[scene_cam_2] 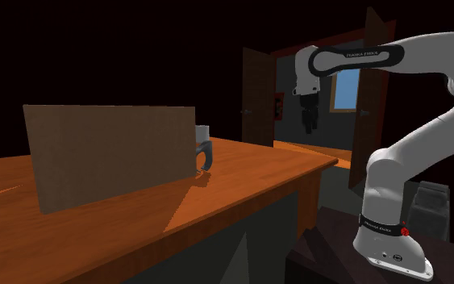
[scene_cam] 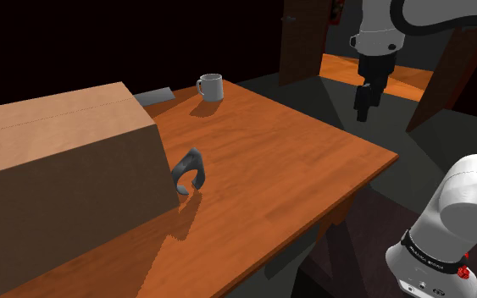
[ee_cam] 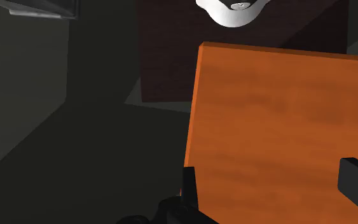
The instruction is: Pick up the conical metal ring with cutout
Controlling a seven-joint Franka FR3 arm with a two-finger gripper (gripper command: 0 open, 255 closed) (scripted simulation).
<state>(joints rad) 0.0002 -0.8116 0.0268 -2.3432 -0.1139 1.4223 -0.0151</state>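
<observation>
The conical ring with cutout [scene_cam: 190, 172] is grey and stands on edge on the orange wooden table [scene_cam: 296, 161], right beside the big cardboard box [scene_cam: 58, 169]. In the second exterior view the ring [scene_cam_2: 205, 156] peeks out past the box's right end [scene_cam_2: 112, 153]. My gripper [scene_cam: 363, 114] hangs high in the air beyond the table's right corner, far from the ring. It also appears in the second exterior view [scene_cam_2: 308, 129]. In the wrist view the gripper [ee_cam: 274, 191] is open, its fingers [ee_cam: 189, 188] wide apart over the table's edge [ee_cam: 279, 114], with nothing between them.
A white mug [scene_cam: 210, 86] stands at the table's far side, and a flat grey object [scene_cam: 153, 95] lies behind the box. Brown doors [scene_cam: 300, 38] stand open beyond the table. The arm's white base [ee_cam: 238, 9] sits on a dark stand.
</observation>
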